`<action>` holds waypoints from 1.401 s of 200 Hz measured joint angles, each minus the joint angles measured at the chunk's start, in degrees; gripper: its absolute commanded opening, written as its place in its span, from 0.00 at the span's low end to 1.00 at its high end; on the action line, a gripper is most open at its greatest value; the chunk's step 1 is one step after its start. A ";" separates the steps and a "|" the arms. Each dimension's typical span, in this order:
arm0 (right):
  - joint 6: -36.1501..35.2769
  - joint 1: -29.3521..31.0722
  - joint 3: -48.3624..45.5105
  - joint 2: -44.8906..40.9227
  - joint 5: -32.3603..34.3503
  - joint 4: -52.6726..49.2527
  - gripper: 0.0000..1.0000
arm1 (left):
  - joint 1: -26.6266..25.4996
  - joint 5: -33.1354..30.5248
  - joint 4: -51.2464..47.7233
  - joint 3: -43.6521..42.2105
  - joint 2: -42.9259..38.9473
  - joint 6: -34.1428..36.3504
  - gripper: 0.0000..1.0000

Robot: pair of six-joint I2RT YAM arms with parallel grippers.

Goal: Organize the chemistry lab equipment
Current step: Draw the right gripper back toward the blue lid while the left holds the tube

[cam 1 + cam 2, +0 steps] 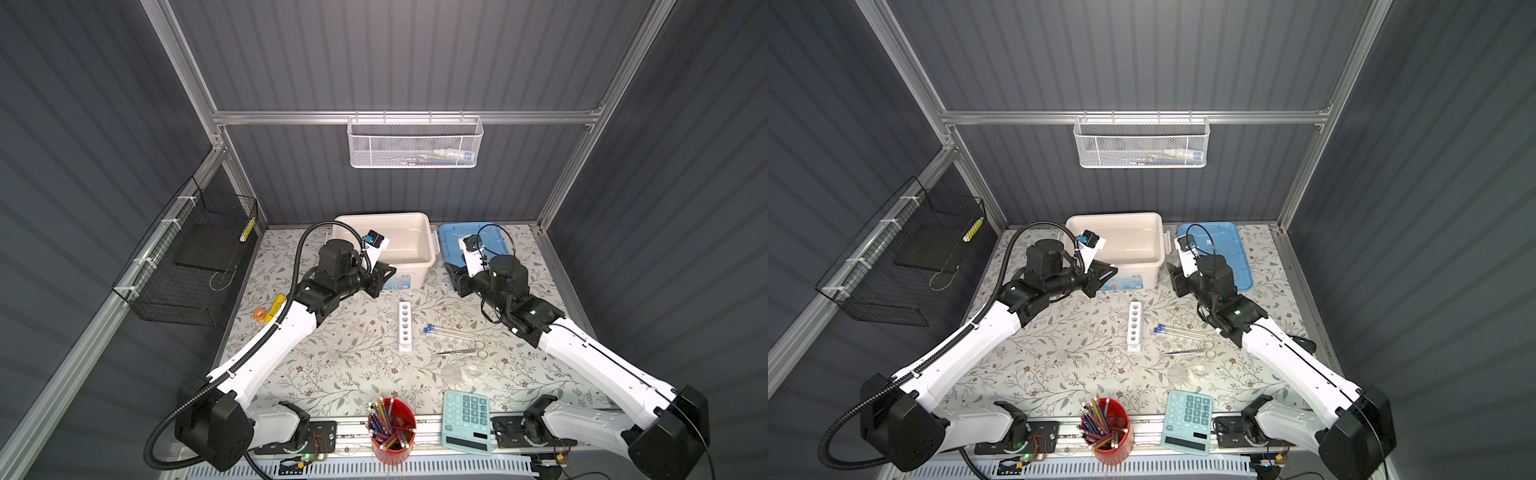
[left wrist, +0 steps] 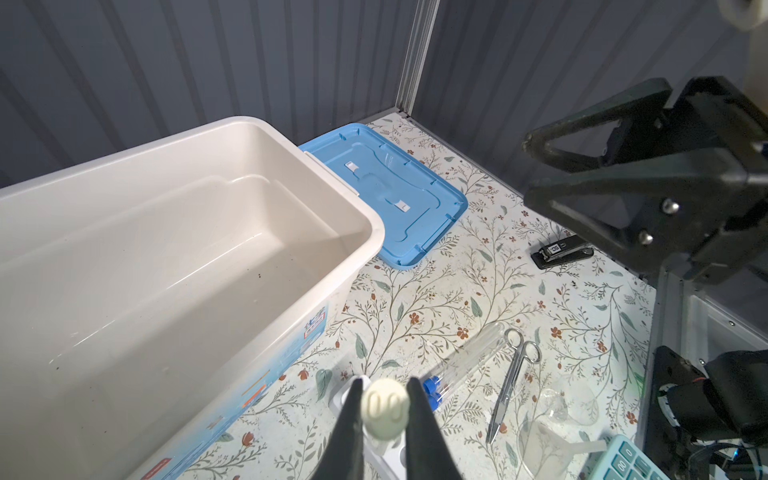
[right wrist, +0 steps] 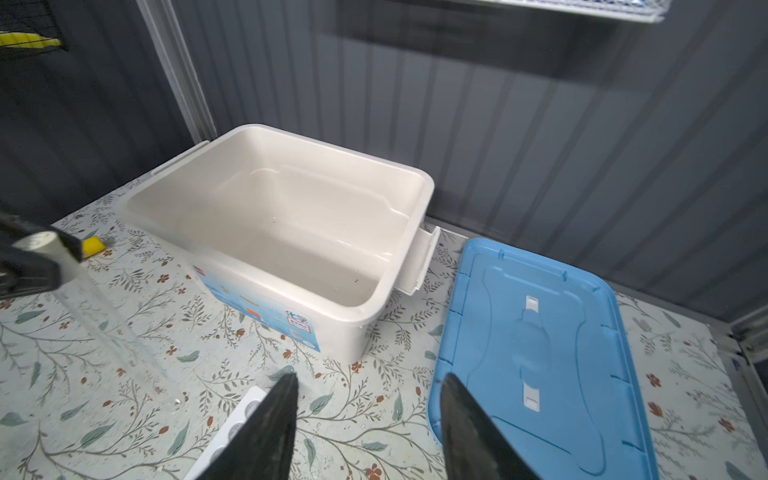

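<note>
Clamping cream-capped tube (image 2: 384, 411) in left gripper (image 2: 384, 388).
Cap is sitting between its jaws; right gripper (image 3: 370, 415) jaws are standing apart, empty.

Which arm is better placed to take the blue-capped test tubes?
Right. The right end effector is open and empty, and the blue-capped test tubes lie on its side of the rack. The left end effector grips a cream-capped tube.

my left tool (image 1: 1105, 277) hangs at the front of the white bin (image 1: 1133, 232), my right tool (image 1: 1173, 274) just beside the blue lid (image 1: 1229, 249). on the counter (image 1: 1067, 357) between them sit a white rack (image 1: 1134, 326), two blue-capped tubes (image 1: 1179, 331) and scissors (image 1: 1190, 352).
</note>
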 measured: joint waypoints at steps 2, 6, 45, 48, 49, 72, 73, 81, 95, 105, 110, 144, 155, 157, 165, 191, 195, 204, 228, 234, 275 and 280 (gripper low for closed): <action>0.15 -0.07 -0.07 0.00 0.02 0.00 0.56 | 0.00 -0.02 0.04 0.00 0.04 0.00 0.00; 0.37 -0.22 -0.24 0.00 0.15 0.00 0.56 | 0.00 0.00 0.04 0.00 0.15 0.00 0.00; 1.49 -0.76 -0.90 0.00 0.39 -0.26 0.56 | 0.00 0.31 0.74 0.00 1.97 -0.04 0.00; 1.55 -0.81 -0.90 0.00 0.42 -0.24 0.56 | 0.00 0.33 0.87 0.00 2.14 -0.04 0.00; 1.55 -0.81 -0.90 0.00 0.42 -0.24 0.56 | 0.00 0.35 0.90 0.00 2.19 -0.04 0.00; 1.84 -1.36 -1.53 0.00 0.42 0.20 0.57 | -0.11 0.52 1.57 -0.02 3.39 -0.02 0.00; 1.86 -1.38 -1.55 0.00 0.42 0.20 0.57 | -0.15 0.52 1.57 -0.02 3.41 -0.04 0.00; 1.92 -1.57 -1.92 0.00 0.42 0.20 0.57 | -0.28 0.50 1.92 -0.09 3.69 -0.02 0.00; 2.03 -1.86 -2.56 0.00 0.42 0.20 0.57 | -0.57 0.46 2.89 -0.55 3.80 -0.02 0.00; 2.10 -1.99 -2.84 0.00 0.42 0.17 0.57 | -0.85 0.44 3.50 -0.81 3.80 -0.02 0.00; 2.16 -2.03 -2.93 0.00 0.39 0.22 0.57 | -1.01 0.44 3.85 -0.96 3.80 -0.02 0.00; 2.23 -2.36 -3.54 -0.02 0.39 0.72 0.57 | -1.84 0.24 6.14 -2.75 3.89 0.00 0.00; 2.27 -2.49 -3.80 -0.02 0.35 0.96 0.57 | -2.08 -0.04 6.64 -3.15 4.17 0.00 0.00; 2.29 -2.51 -3.89 -0.02 0.37 1.01 0.57 | -2.12 -0.11 6.73 -3.21 4.26 0.02 0.00; 2.40 -2.62 -4.15 -0.02 0.37 1.22 0.57 | -2.27 -0.33 6.93 -3.45 4.57 0.04 0.00; 2.89 -2.97 -4.85 -0.02 0.35 1.70 0.57 | -2.93 -2.05 7.21 -3.91 5.44 0.48 0.00; 3.02 -3.02 -4.96 -0.02 0.35 1.88 0.57 | -3.02 -2.27 7.23 -4.00 5.57 0.59 0.00; 3.13 -3.10 -5.11 -0.02 0.33 1.99 0.57 | -3.23 -2.69 7.34 -4.04 5.81 0.63 0.00; 3.28 -3.48 -5.53 -0.02 0.13 2.27 0.57 | -3.52 -3.50 7.78 -4.04 6.56 0.66 0.00; 3.30 -3.58 -5.62 -0.02 0.09 2.40 0.57 | -3.56 -3.67 7.87 -4.04 6.73 0.66 0.00; 3.54 -4.15 -6.49 -0.02 -0.48 3.17 0.57 | -4.04 -4.44 8.17 -4.04 8.02 1.05 0.00; 3.67 -4.22 -6.58 -0.02 -0.57 3.19 0.57 | -4.11 -4.44 8.22 -4.04 8.20 1.09 0.00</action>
